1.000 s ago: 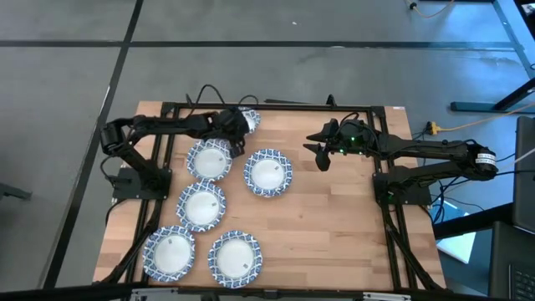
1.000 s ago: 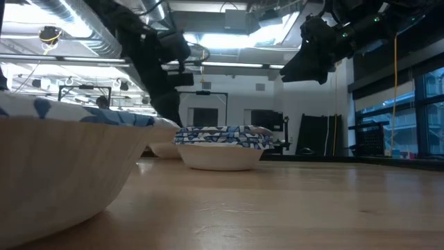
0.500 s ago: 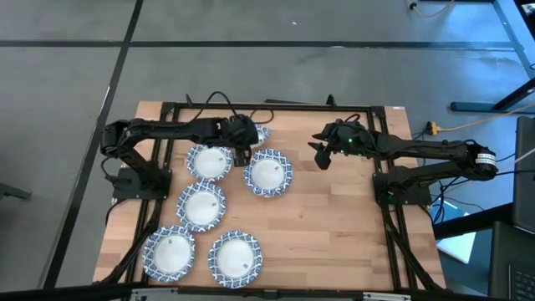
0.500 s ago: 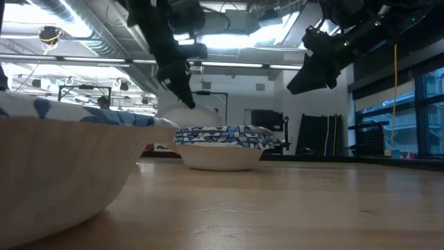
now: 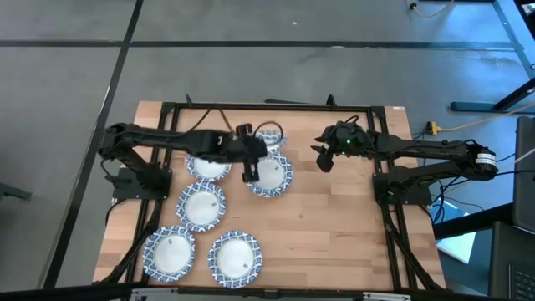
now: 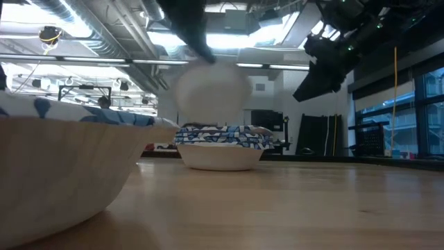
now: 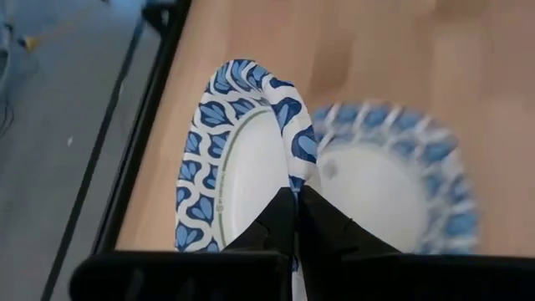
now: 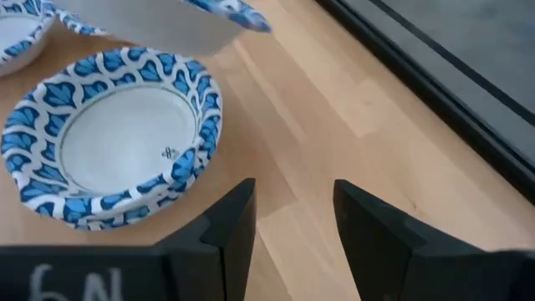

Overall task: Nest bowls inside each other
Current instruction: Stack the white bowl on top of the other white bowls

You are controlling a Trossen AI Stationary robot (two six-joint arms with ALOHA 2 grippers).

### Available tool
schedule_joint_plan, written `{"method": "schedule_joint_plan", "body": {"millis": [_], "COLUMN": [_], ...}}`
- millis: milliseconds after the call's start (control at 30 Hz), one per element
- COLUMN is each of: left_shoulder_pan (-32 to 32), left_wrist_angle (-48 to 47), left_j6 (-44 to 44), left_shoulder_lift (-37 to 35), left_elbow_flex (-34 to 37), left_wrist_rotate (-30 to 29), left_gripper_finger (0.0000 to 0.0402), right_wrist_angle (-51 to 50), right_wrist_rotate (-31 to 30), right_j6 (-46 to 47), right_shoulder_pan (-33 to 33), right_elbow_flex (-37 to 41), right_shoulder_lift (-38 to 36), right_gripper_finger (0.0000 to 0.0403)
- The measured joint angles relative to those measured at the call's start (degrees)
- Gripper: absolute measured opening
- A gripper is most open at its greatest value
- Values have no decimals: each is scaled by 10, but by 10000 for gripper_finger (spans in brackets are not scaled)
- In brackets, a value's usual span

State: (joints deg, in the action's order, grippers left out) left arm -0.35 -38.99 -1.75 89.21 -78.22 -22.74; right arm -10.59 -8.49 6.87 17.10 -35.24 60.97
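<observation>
Several small bowls with white insides and blue-patterned rims show in the high view. My left gripper (image 5: 257, 149) is shut on one bowl (image 5: 270, 133), carried in the air just beyond the far edge of a bowl (image 5: 269, 175) resting on its base at the table's middle. In the low view the held bowl (image 6: 211, 89) hangs blurred above that bowl (image 6: 222, 146). More bowls rest on the left half (image 5: 201, 205), (image 5: 170, 252), (image 5: 234, 259), one (image 5: 207, 165) partly under the left arm. My right gripper (image 5: 323, 159) hovers open to the right of the middle bowl (image 8: 109, 138). My left gripper pinches the held bowl's rim (image 7: 294, 171) between its two fingers, one finger inside the bowl and one outside. The bowl is lifted clear of the table and tilted, its white inside (image 7: 247, 167) facing the wrist camera, with the middle bowl (image 7: 389, 188) below it.
A black frame (image 5: 167, 107) runs around the table's far and side edges. Bare wood (image 5: 334, 226) lies on the table's right half and near middle. A near bowl's wall (image 6: 62, 170) fills the low view's left.
My left gripper has moved toward the table's right with the bowl, from beyond the far-left bowl to over the middle bowl's far edge. In the low view the held bowl has risen and stands above the middle bowl. My right gripper has stayed about where it was.
</observation>
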Motion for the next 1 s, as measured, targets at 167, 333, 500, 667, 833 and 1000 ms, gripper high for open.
{"method": "schedule_joint_plan", "body": {"millis": [167,333,500,667,833,1000], "left_shoulder_pan": [-83,-157,-181,-170,-151,-141], "left_wrist_angle": [19,39,71,56,32,27], "left_j6": [51,93,94,137,186,212], "left_shoulder_lift": [0,13,67,131,163,174], "left_elbow_flex": [-13,-14,-14,-13,-13,-13], "left_wrist_rotate": [-100,-192,-217,-230,-200,-170], "left_gripper_finger": [1,1,0,0,0,0], "right_wrist_angle": [-39,-59,-60,-61,-61,-61], "right_wrist_rotate": [1,3,11,41,43,43], "right_j6": [3,-3,-16,-27,-29,-40], "right_shoulder_pan": [0,0,0,0,0,0], "right_elbow_flex": [0,0,0,0,0,0], "right_shoulder_lift": [0,0,0,0,0,0], "right_gripper_finger": [162,162,162,162,162,162]}}
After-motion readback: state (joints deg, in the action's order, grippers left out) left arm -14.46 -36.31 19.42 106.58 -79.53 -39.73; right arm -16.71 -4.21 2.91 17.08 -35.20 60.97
